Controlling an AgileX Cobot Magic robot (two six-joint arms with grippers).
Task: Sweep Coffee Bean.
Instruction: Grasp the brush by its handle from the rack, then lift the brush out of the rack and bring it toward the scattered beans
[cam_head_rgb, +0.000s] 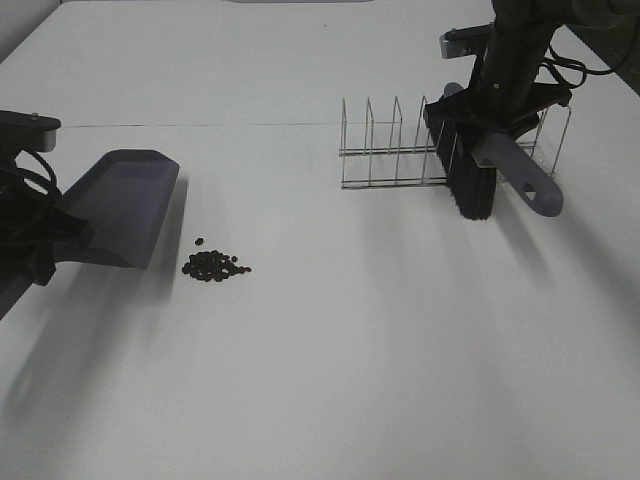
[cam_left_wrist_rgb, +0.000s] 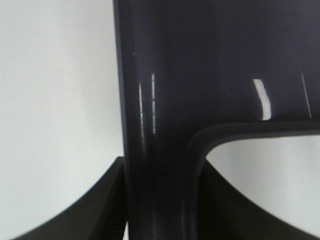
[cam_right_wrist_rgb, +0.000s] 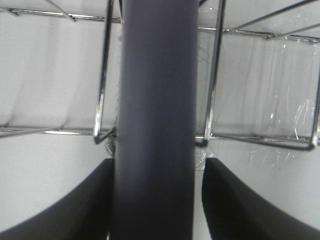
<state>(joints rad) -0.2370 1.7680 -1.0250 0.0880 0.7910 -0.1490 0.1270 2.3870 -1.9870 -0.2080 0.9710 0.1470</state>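
The coffee beans (cam_head_rgb: 214, 265) lie in a small dark cluster on the white table, left of centre. A grey-purple dustpan (cam_head_rgb: 118, 206) sits tilted just left of them, its mouth toward the beans. My left gripper (cam_head_rgb: 45, 240) is shut on the dustpan's handle (cam_left_wrist_rgb: 157, 165). My right gripper (cam_head_rgb: 490, 125) is shut on the grey handle (cam_right_wrist_rgb: 152, 120) of a brush; its black bristles (cam_head_rgb: 472, 190) hang at the wire rack (cam_head_rgb: 400, 150), far right of the beans.
The wire rack (cam_right_wrist_rgb: 210, 75) with upright dividers stands at the back right, around the brush. A thin seam line (cam_head_rgb: 200, 125) crosses the table behind the dustpan. Cables hang at the right arm (cam_head_rgb: 575, 65).
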